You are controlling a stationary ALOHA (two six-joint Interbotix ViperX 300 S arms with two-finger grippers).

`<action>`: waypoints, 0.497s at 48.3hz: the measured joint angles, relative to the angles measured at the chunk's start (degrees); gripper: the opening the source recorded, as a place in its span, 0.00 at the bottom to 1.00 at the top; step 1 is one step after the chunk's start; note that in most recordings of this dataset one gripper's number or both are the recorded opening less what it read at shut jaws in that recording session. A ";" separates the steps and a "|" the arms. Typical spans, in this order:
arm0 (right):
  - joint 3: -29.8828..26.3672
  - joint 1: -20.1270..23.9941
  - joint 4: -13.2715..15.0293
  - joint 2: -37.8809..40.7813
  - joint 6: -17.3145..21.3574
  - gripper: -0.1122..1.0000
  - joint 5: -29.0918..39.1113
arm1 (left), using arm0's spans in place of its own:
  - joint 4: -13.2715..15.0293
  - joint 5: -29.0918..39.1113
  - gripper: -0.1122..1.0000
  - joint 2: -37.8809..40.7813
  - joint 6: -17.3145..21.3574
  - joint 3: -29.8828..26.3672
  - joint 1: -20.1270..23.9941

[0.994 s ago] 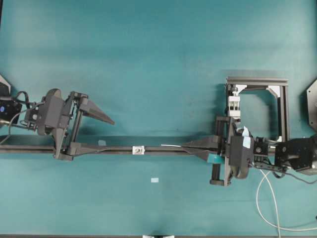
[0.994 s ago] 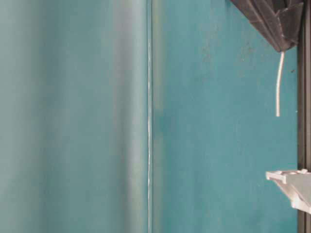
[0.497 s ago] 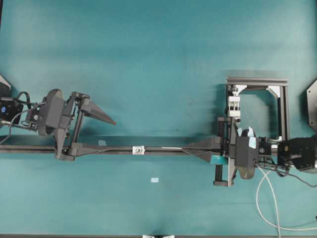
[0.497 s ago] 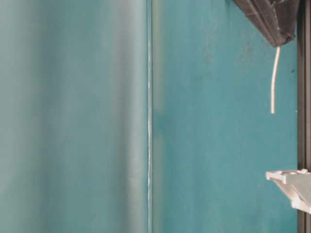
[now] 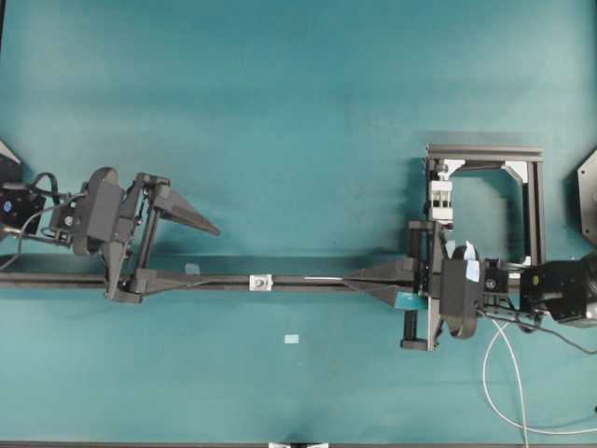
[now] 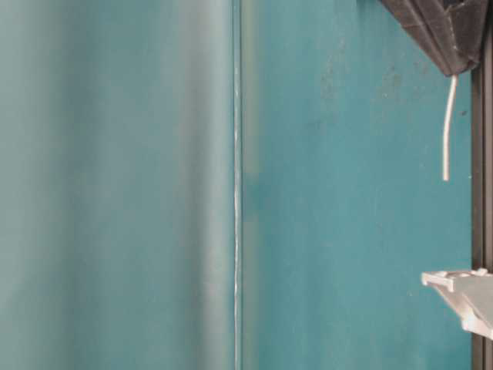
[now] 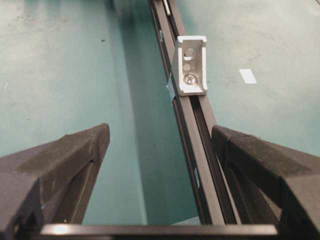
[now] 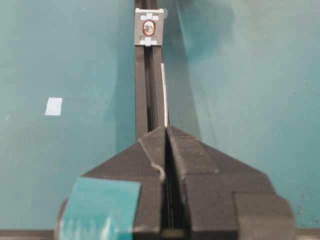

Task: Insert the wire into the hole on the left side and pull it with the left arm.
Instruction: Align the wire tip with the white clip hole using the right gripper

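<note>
Overhead view: a long black rail (image 5: 298, 279) lies across the teal desk (image 5: 298, 112). On it, left of centre, sits a small silver block (image 5: 260, 281) that carries the hole (image 7: 189, 51). The left gripper (image 5: 210, 252) rests at the rail's left part with its jaws wide apart, one finger (image 5: 187, 213) angled over bare desk, the other lying along the rail. The right gripper (image 5: 347, 278), its arm marked with teal tape (image 5: 406, 300), points left along the rail with jaws pressed together on the wire (image 5: 322, 277). The wire's stiff tip projects from the jaws toward the block but stops short of it, with bare rail between. Behind the gripper the pale wire curves across the desk at lower right. A small tape rectangle (image 5: 291, 339) lies on the desk below the rail, and a black frame (image 5: 485, 154) stands at upper right.

Right wrist view: the closed jaws pinch the wire (image 8: 163, 95), which runs along the rail (image 8: 145, 90) toward the block (image 8: 149, 27), short of its opening.

Left wrist view: the block (image 7: 190, 65) is seen between the spread fingers (image 7: 65, 170), well ahead of them; its hole holds no wire.

Table-level view: the wire tip (image 6: 446, 127) protrudes from the right gripper, apart from the block (image 6: 462, 297).
</note>
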State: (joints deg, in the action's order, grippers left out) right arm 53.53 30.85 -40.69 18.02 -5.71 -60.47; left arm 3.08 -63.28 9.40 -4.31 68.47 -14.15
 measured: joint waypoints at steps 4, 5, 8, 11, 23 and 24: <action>-0.09 0.00 0.62 0.00 -0.09 0.14 0.09 | 0.00 0.00 0.69 0.00 0.00 0.00 0.00; -0.18 0.00 0.88 0.00 0.00 0.14 0.00 | 0.00 0.00 0.69 0.00 0.00 0.00 -0.09; -0.26 0.00 1.67 0.00 0.09 0.14 0.00 | 0.00 -0.09 0.69 0.00 0.00 -0.09 0.00; -0.44 0.00 2.46 0.00 0.26 0.14 0.00 | 0.00 -0.09 0.69 0.00 0.00 -0.09 0.00; -1.32 -1.58 3.25 1.41 1.32 0.14 0.00 | 0.00 0.00 0.69 0.00 0.00 -0.09 0.00; -1.41 -1.76 3.25 1.49 1.32 0.14 0.09 | 0.00 0.00 0.69 0.00 0.00 -0.09 -0.09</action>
State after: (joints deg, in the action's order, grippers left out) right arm 52.12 29.09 -37.44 19.51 -4.39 -60.38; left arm 3.08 -63.28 9.40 -4.31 68.38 -14.24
